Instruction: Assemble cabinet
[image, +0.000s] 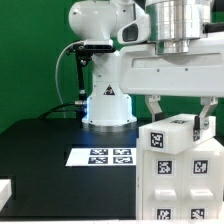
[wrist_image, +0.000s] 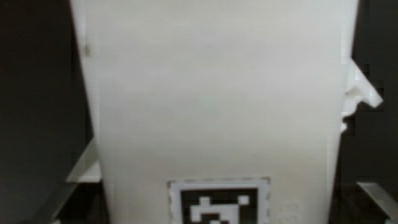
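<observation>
Now the jaws (image: 181, 112) hang right over the cabinet (image: 183, 165), which stands on the black desk (image: 40, 150) at the exterior view's right. One finger is on each side of a white box on top of the cabinet. They look spread wide around it, and they squeeze it. Its long side goes up and down, and the next move is likely to turn it in line with the cabinet. The marker board (image: 100, 156) lies nearby.
</observation>
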